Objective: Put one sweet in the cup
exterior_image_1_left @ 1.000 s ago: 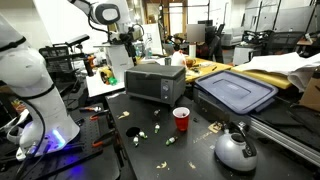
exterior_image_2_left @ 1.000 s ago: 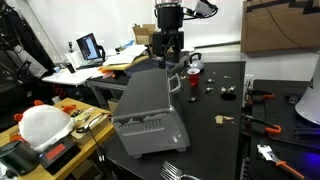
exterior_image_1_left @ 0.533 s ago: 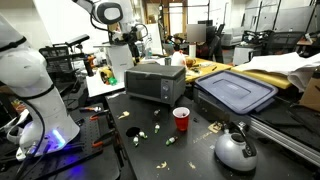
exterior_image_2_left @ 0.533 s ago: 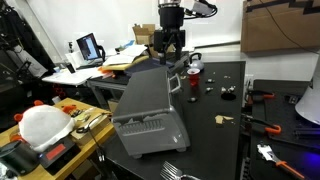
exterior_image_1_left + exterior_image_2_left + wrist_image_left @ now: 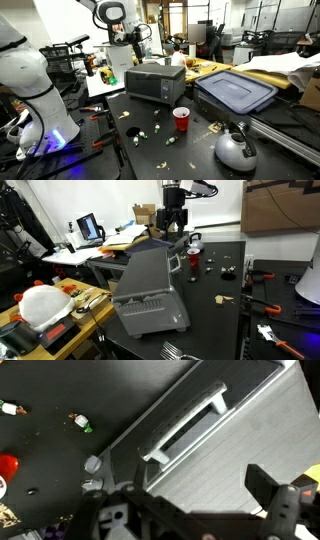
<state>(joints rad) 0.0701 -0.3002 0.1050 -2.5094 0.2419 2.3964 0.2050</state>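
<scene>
Gripper: the gripper (image 5: pixel 126 46) hangs above the front of the toaster oven (image 5: pixel 154 82). In the wrist view its fingers (image 5: pixel 275 505) stand wide apart with nothing between them.
Cup: the cup (image 5: pixel 181 119) stands upright on the dark surface (image 5: pixel 150 160), in front of the toaster oven, well apart from the gripper.
Sweets: several sweets (image 5: pixel 172 141) lie scattered on the surface around the cup, none touching it. The wrist view shows two of these sweets (image 5: pixel 82 423) in front of the oven.
Kettle: the kettle (image 5: pixel 236 150) stands near the surface's front edge, to one side of the cup.
</scene>
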